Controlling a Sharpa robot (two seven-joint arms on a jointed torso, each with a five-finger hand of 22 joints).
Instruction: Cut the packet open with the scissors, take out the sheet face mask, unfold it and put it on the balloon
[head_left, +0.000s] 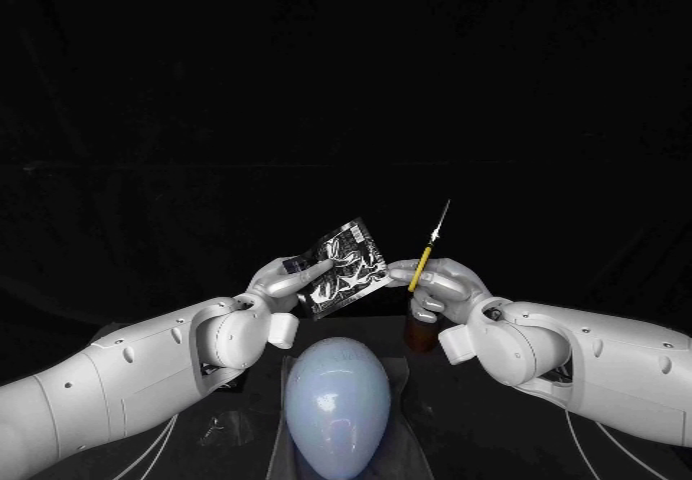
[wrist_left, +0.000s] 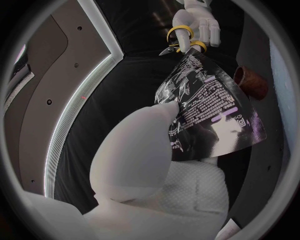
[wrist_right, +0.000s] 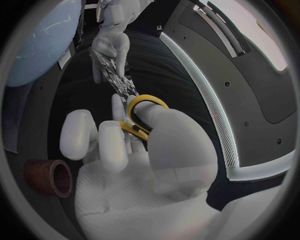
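My left hand (head_left: 283, 283) holds a shiny black packet with white print (head_left: 343, 268) up above the table; its printed face (wrist_left: 206, 107) fills the left wrist view past my own left hand (wrist_left: 140, 150). My right hand (head_left: 440, 287) grips yellow-handled scissors (head_left: 427, 252), blades pointing up, just right of the packet's edge. In the right wrist view my fingers sit in the yellow loops (wrist_right: 140, 116) of my right hand (wrist_right: 131, 150), blades clear of the packet (wrist_right: 115, 75). A pale blue balloon (head_left: 338, 405) lies in front of me, below both hands.
A small brown cup (wrist_right: 47, 176) stands on the table near my right hand, also seen as the brown cup (wrist_left: 251, 82). The balloon rests on a dark grey cloth.
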